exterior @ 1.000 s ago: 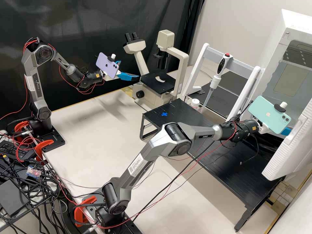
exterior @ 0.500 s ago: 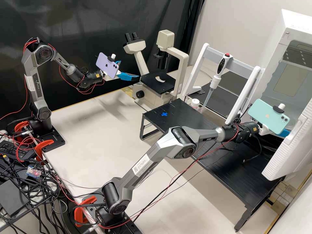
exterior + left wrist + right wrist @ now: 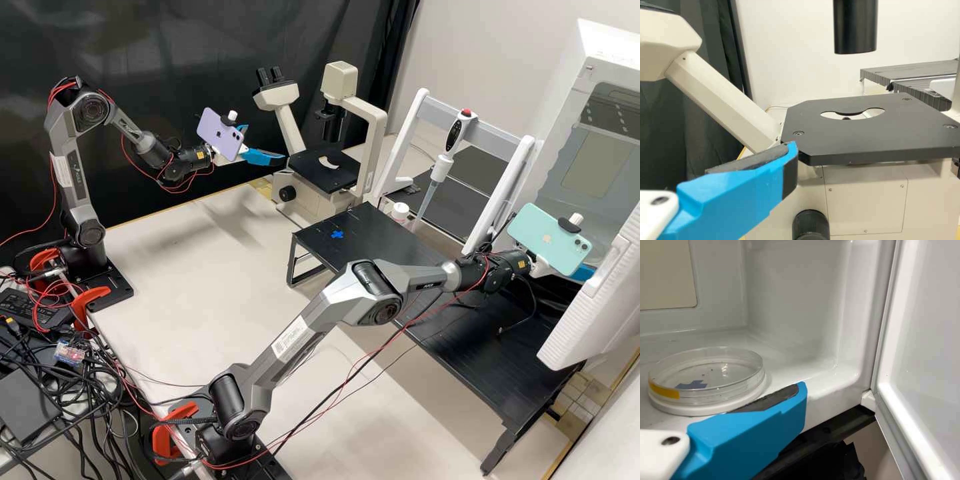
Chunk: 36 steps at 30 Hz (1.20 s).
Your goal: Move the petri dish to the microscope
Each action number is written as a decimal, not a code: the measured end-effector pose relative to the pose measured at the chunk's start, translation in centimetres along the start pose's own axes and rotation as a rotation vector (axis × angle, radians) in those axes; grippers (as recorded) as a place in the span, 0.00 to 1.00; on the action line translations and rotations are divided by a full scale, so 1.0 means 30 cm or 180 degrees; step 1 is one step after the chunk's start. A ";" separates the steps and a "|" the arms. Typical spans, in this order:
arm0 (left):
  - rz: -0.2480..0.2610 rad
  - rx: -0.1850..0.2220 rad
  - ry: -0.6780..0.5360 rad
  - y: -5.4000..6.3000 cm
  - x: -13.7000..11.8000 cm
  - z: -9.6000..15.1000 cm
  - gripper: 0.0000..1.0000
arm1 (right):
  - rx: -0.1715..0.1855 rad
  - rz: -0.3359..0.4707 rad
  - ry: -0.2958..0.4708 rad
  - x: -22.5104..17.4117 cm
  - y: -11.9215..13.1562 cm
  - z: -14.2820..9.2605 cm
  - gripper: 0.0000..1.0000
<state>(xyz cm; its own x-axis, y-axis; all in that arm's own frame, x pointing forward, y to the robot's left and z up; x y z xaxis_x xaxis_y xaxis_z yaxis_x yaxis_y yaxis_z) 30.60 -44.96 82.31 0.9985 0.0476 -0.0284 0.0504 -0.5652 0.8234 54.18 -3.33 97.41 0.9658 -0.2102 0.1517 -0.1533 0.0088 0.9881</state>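
White chamber [image 3: 565,110], one: door ajar. Microscope [image 3: 379,133], one: open room between stage [image 3: 840,145] and black tube [image 3: 855,25]. Grippers, two: right gripper [image 3: 585,272] spread, beside dish, contact unclear; left gripper [image 3: 264,141] spread, empty, near stage edge. Petri dish [image 3: 707,375], one: inside chamber, on round white base [image 3: 690,410].

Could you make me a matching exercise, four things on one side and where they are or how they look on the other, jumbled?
1. Petri dish
2. Pipette
3. Microscope
4. Lilac phone

A. Hanging on a rack
B. Cream body, black stage
C. Inside the white cabinet
D. Mounted on an arm

Pairs: 1-C, 2-A, 3-B, 4-D
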 end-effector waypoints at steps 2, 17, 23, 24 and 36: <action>0.0000 0.0000 0.0000 0.000 0.000 0.000 1.00 | -0.0021 0.0033 0.0007 -0.003 0.000 0.002 1.00; 0.0000 0.0000 0.0000 0.000 0.000 0.000 1.00 | -0.0142 0.0252 0.0076 -0.034 0.093 -0.045 1.00; 0.0000 0.0000 0.0000 0.000 0.000 0.000 1.00 | -0.0132 0.0263 0.0149 -0.008 0.113 -0.070 1.00; 0.0000 0.0000 0.0000 0.000 0.000 0.000 1.00 | -0.0144 0.0252 0.0145 -0.001 0.109 -0.066 1.00; 0.0000 0.0000 0.0000 0.000 0.000 0.000 1.00 | -0.0106 0.0019 -0.0060 0.065 0.021 -0.017 1.00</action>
<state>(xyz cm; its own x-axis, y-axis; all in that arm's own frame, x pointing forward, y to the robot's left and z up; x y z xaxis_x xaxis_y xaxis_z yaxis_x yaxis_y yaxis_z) 30.60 -44.96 82.31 0.9985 0.0476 -0.0284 0.0504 -0.5652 0.8234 56.07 -3.23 98.34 0.9608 -0.2285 0.1573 -0.1515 0.0427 0.9875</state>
